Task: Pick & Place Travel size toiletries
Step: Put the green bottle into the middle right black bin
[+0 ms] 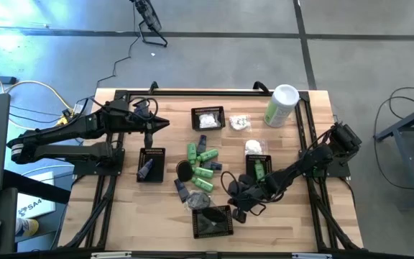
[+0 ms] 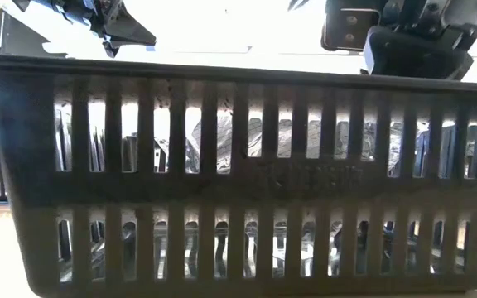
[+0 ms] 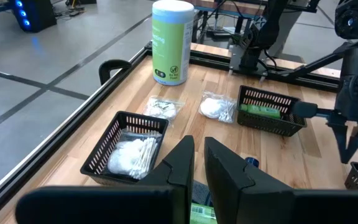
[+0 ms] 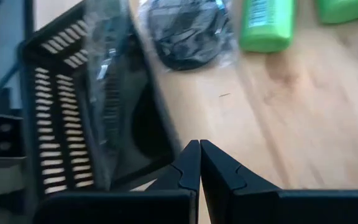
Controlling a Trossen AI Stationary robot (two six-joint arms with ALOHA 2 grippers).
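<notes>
Bare counter (image 1: 307, 216) along the near right edge, toiletries (image 1: 201, 167) and baskets (image 1: 213, 221) crowding the middle, canister (image 1: 281, 106) blocking the far right corner
</notes>
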